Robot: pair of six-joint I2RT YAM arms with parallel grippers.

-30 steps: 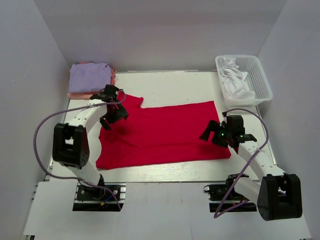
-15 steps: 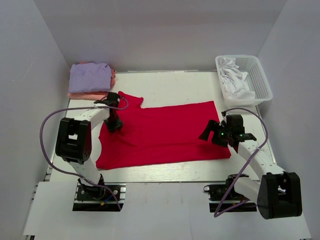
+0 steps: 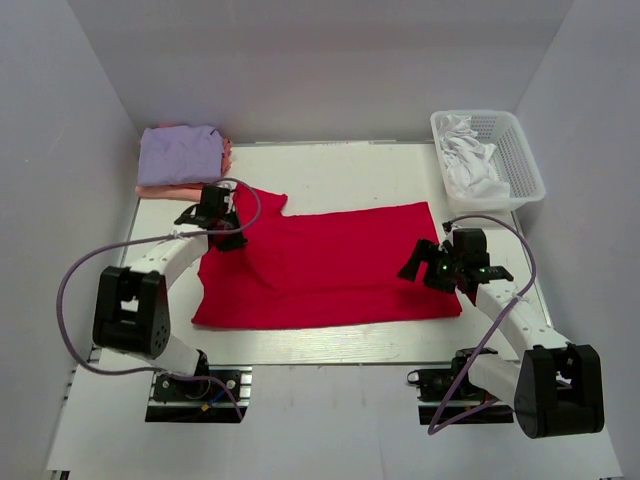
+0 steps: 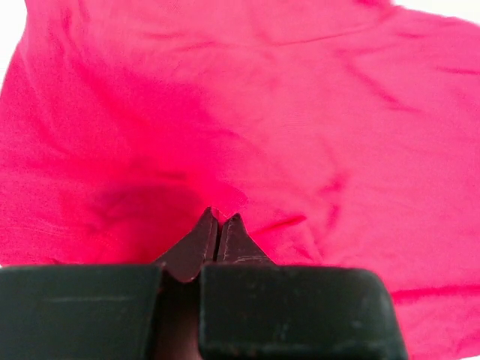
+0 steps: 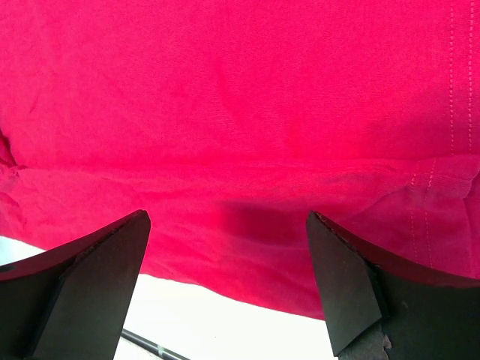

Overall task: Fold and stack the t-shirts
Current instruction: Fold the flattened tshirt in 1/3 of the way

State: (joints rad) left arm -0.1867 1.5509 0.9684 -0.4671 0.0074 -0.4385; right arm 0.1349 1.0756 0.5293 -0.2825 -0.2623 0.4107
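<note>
A large bright red t-shirt [image 3: 330,265] lies spread flat across the middle of the table. My left gripper [image 3: 227,238] [image 4: 220,218] is at the shirt's left part, near the sleeve, shut with a small pinch of red cloth [image 4: 247,112] between its tips. My right gripper [image 3: 416,264] [image 5: 226,217] hovers open over the shirt's right edge, where the cloth [image 5: 240,97] meets the white table [image 5: 210,315]; nothing is between its fingers. A folded lavender t-shirt [image 3: 180,153] rests on a salmon-pink one [image 3: 158,189] at the back left corner.
A white lattice basket [image 3: 520,150] holding white cloth [image 3: 468,160] stands at the back right. White walls enclose the table on three sides. A purple cable [image 3: 80,270] loops beside the left arm.
The left gripper dropped onto the red shirt and closed on a pinch of cloth; its arm has swung outward. The right gripper has stayed open in place.
</note>
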